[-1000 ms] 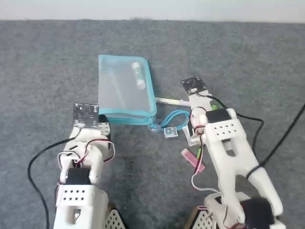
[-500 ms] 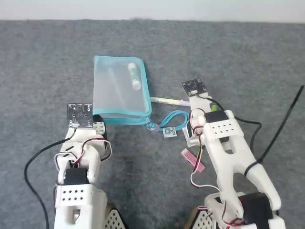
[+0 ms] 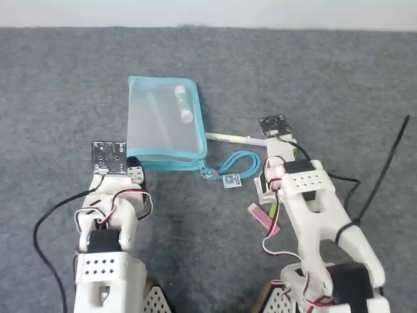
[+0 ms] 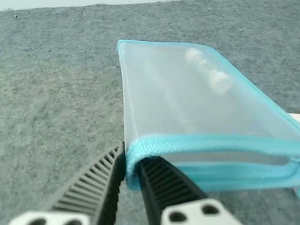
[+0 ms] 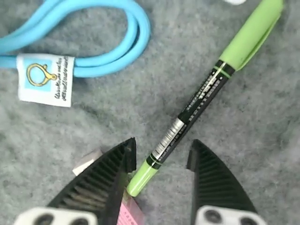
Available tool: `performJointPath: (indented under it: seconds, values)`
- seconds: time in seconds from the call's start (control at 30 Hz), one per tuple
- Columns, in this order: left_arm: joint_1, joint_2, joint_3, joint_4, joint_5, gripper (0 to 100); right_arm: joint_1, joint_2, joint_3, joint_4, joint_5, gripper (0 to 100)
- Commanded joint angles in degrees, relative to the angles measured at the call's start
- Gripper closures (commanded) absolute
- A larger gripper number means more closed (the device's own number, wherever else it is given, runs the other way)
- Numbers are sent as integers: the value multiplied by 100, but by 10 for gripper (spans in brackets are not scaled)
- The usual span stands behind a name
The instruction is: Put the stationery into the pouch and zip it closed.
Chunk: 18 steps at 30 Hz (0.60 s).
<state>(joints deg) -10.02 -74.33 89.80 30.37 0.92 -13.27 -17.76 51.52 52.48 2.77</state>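
The translucent pouch (image 3: 163, 127) with teal edging lies flat, with a white tube (image 3: 184, 104) inside it. My left gripper (image 4: 130, 176) is shut on the teal zipper edge at the pouch's near corner (image 3: 140, 160). A green pen (image 5: 201, 93) lies on the carpet, and its near end sits between the fingers of my open right gripper (image 5: 161, 150), which hovers just above it. A white pen (image 3: 228, 138) lies just beside the pouch's mouth. A pink eraser (image 3: 264, 218) lies beside the right arm.
The pouch's blue strap loop (image 3: 238, 163) with a paper tag (image 3: 230, 181) lies between the two arms. It also shows in the right wrist view as the strap (image 5: 93, 37) and tag (image 5: 44, 77). Grey carpet (image 3: 339, 85) covers the table.
My left gripper has pulled the pouch a little to the left. The right arm has shifted slightly right and back over the green pen.
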Motion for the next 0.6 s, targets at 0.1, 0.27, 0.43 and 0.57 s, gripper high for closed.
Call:
performJointPath:
  seconds: [0.1,0.27,0.43,0.57]
  values:
    - [26,70,-295,-167,105,989,66,-4,-9,-119,-35,928]
    - [26,70,-295,-167,105,989,75,409,-62,-84,-26,858]
    - [26,70,-295,-167,105,989,84,1042,-404,-75,-62,850]
    - [26,70,-295,-167,105,989,215,1174,-475,-75,-70,850]
